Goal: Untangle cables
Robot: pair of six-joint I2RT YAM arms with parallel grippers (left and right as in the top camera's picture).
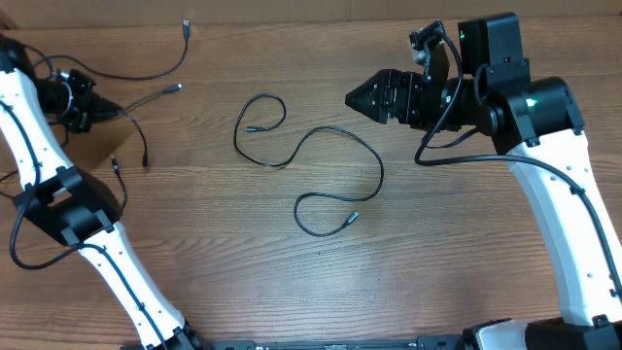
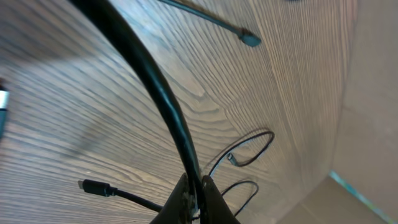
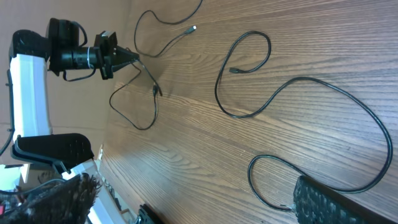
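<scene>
My left pincer pinches a limp, light cable at nine o'clock; right pincer spread; I'd grab mid-strand.

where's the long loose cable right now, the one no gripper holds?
Overhead view: the long loose cable lies mid-table in an S-curve, nearer the right gripper, apart from the cable pinched in the left gripper.

One black cable snakes loose mid-table; other cables bunch at far left.

left tool pinching a cable | loose cable mid-table | right tool near it
</scene>
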